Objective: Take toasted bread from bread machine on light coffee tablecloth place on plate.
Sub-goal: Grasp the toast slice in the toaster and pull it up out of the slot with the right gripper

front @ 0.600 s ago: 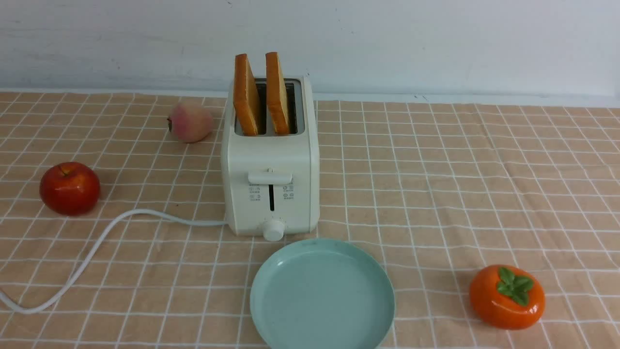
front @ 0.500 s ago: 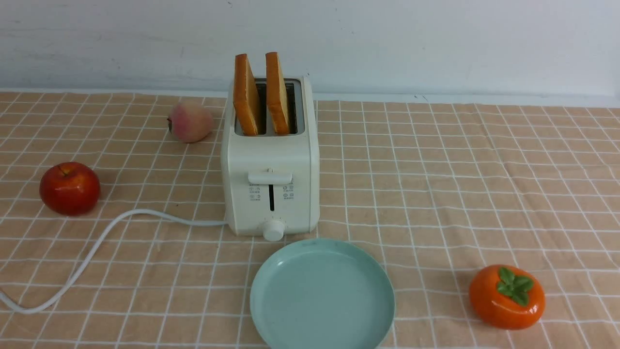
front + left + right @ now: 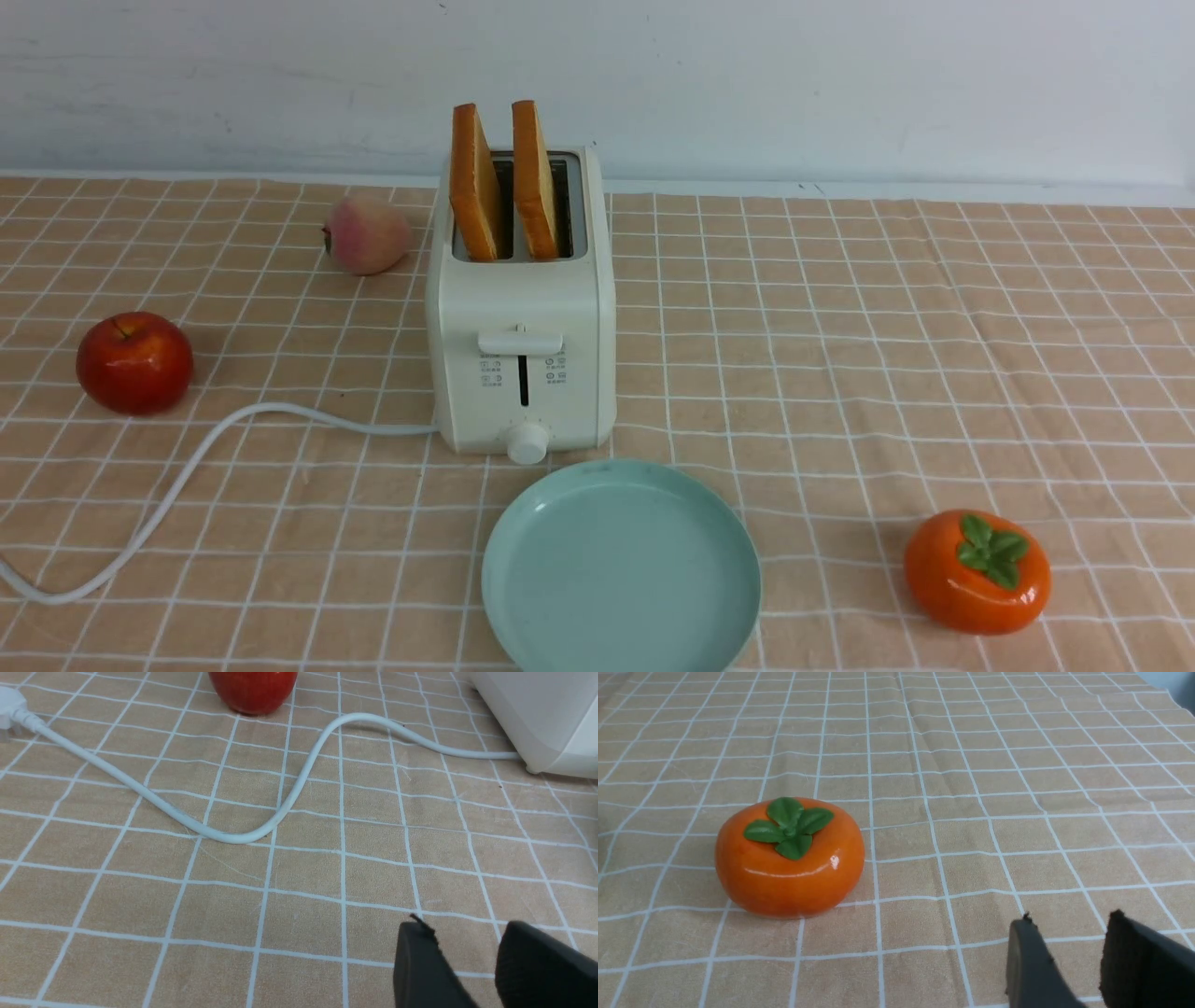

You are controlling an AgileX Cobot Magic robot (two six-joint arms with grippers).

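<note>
The left gripper (image 3: 467,956) hangs low over the tablecloth (image 3: 299,896), its two dark fingers spread with bare cloth showing between them and nothing held. Beyond it the white cord (image 3: 280,812) snakes from a corner of the bread machine (image 3: 537,723) toward the plug (image 3: 7,711), with the red apple (image 3: 252,690) farther off. The right gripper (image 3: 1071,952) is also parted and empty, hovering above the cloth near the orange persimmon (image 3: 789,856). Neither arm shows in the front view, so both appear well apart from the work. In that view the bread machine (image 3: 523,317) stands mid-cloth. The toasted bread sits upright in its two slots, the left slice (image 3: 474,182) and the right slice (image 3: 534,177) each rising well clear of the top. The plate (image 3: 621,569) lies bare just on the near side of the machine, slightly to the right, and a peach (image 3: 367,234) rests at the back, just left of the machine. The slices look light, dry and stiff, likely brittle under a hard squeeze, with a rough surface that should not slip. The best hold is probably a gentle pinch across the two flat faces on the exposed upper part. The gap between the slices is narrow, so taking an outer face and threading one finger in carefully seems wise. A straight upward lift would keep the crust from snagging the slot.
</note>
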